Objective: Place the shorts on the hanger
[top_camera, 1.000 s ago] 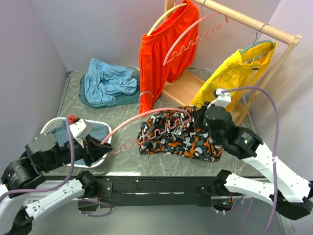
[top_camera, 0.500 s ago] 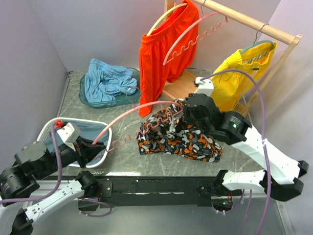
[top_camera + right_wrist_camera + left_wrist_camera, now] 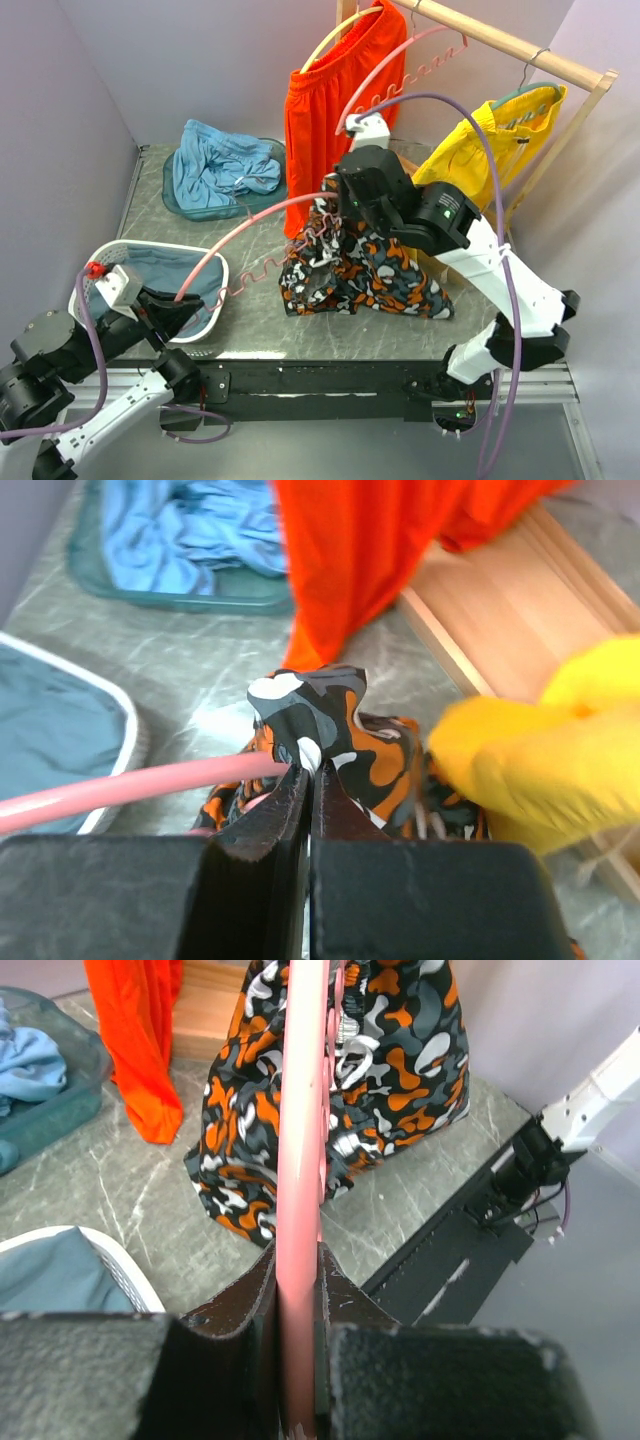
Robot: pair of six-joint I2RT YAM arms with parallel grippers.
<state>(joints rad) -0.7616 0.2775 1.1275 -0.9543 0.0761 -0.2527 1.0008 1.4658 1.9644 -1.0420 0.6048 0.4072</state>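
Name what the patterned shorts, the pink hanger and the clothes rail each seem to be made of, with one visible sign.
The shorts look like soft, matte fabric: they crumple and drape in folds. The hanger is probably plastic, being thin, smooth, evenly pink and slightly shiny, though coated metal cannot be excluded. The rail looks like pale, unpainted wood, by its light tan colour.

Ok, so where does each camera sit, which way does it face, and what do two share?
Top external: above and behind the arm bases, looking down on the table; both arms show, with left gripper and right gripper.
Left wrist: on the left arm, looking along the pink hanger toward the shorts; its own fingers clamp the hanger.
Right wrist: on the right arm, looking down at the shorts; its own fingers pinch them.
Shared: all three show hanger and shorts.
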